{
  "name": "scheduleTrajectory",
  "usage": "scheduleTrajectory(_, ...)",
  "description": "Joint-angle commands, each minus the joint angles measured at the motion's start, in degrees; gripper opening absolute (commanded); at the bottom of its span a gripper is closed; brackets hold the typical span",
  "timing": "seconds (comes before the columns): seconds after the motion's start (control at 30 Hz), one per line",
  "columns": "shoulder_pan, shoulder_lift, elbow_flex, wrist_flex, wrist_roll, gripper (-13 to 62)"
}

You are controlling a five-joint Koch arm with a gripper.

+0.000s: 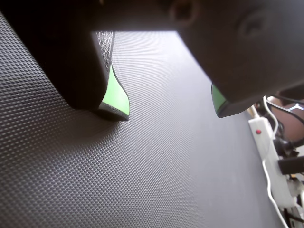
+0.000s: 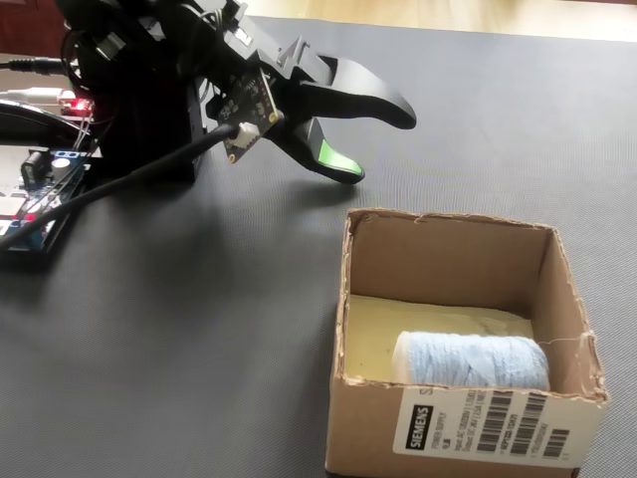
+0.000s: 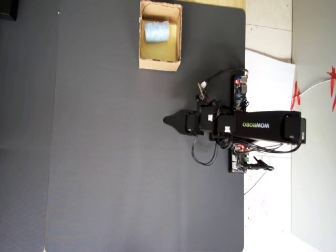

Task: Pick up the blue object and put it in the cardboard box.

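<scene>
Already the blue object (image 2: pixel 470 360) lay inside the cardboard box (image 2: pixel 376 438), resting on its side on the yellowish floor, close against the near wall that carried the printed label in the fixed view. From overhead it showed as a pale roll (image 3: pixel 156 31) at the far end of the box (image 3: pixel 160 65), well apart from the arm.

The jaws (image 2: pixel 383 139) stood apart and held nothing: in the fixed view one black finger reached forward above the other, whose green pad (image 2: pixel 333 158) faced up into the gap, and the wrist view showed only the bare dark mat (image 1: pixel 156 156) of the surface between the two green-faced tips. The arm itself sat drawn back beside its base, near the circuit boards (image 3: pixel 240 92) and cables.

Judged from this, the placing looked done and what remained was a clean retreat. Doing that well would mean keeping the jaws clear of the rough-cut rim, moving away from the box instead of over it, and settling without nudging the mat, so the roll stayed put.
</scene>
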Motion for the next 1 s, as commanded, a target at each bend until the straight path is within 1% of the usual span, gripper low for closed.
scheduleTrajectory(0.0, -0.62, 5.01, 2.20, 2.64, 1.67, 34.8)
scheduleTrajectory(0.13, 0.53, 4.39, 2.20, 6.59, 1.58, 34.4)
scheduleTrajectory(0.97, 0.53, 4.57, 2.20, 6.68, 1.32, 34.2)
